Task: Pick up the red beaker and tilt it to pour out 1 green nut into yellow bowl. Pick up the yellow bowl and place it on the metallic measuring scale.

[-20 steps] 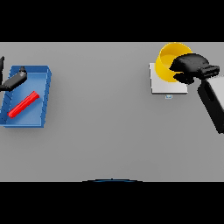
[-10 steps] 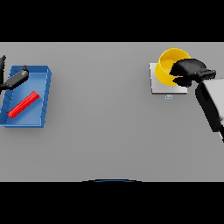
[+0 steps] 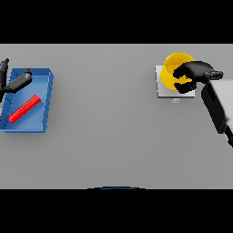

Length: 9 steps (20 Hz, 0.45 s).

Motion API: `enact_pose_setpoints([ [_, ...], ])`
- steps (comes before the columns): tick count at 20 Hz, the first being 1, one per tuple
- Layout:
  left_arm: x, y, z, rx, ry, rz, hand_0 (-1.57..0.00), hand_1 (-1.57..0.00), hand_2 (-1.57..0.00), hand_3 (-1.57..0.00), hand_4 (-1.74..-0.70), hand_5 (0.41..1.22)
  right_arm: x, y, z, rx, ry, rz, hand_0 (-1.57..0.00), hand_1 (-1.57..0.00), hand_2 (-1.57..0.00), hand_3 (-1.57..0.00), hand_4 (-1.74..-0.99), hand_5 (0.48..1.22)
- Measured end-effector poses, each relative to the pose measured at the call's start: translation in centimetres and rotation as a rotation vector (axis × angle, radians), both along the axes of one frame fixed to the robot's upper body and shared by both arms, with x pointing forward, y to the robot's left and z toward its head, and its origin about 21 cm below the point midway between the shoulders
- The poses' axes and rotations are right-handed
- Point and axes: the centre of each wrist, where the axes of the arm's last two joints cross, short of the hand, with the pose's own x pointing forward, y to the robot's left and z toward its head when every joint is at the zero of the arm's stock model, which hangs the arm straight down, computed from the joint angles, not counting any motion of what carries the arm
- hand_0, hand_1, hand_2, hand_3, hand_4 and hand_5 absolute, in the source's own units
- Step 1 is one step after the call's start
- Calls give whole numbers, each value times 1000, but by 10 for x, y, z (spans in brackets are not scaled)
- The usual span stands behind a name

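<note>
Right hand (image 3: 193,75) curled around round yellow bowl (image 3: 174,68) on square metallic scale (image 3: 162,86); left hand (image 3: 16,82) relaxed.

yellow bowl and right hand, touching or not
Touching. In the head view the right hand has its fingers curled over the rim of the yellow bowl, which sits on the scale.

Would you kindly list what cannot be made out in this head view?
- Yellow bowl: near rim and contents hidden by the right robot hand.
- Metallic measuring scale: mostly covered by bowl and hand.
- Left robot hand: cut off by the left edge.
</note>
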Motion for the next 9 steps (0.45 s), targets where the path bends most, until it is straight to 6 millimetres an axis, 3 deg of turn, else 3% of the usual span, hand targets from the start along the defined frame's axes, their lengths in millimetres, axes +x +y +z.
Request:
enact_pose_setpoints([
  [4,2,0,-1,-9,-2,7,1,1,1,1,-812,736,0,-3,-1,-9,20,32,-163,-144,-288,-475,-1356,755],
  [9,4,-1,2,-15,-9,10,1,1,1,1,-821,734,1,3,-3,-31,33,52,-53,-47,-115,-348,-1308,733],
])
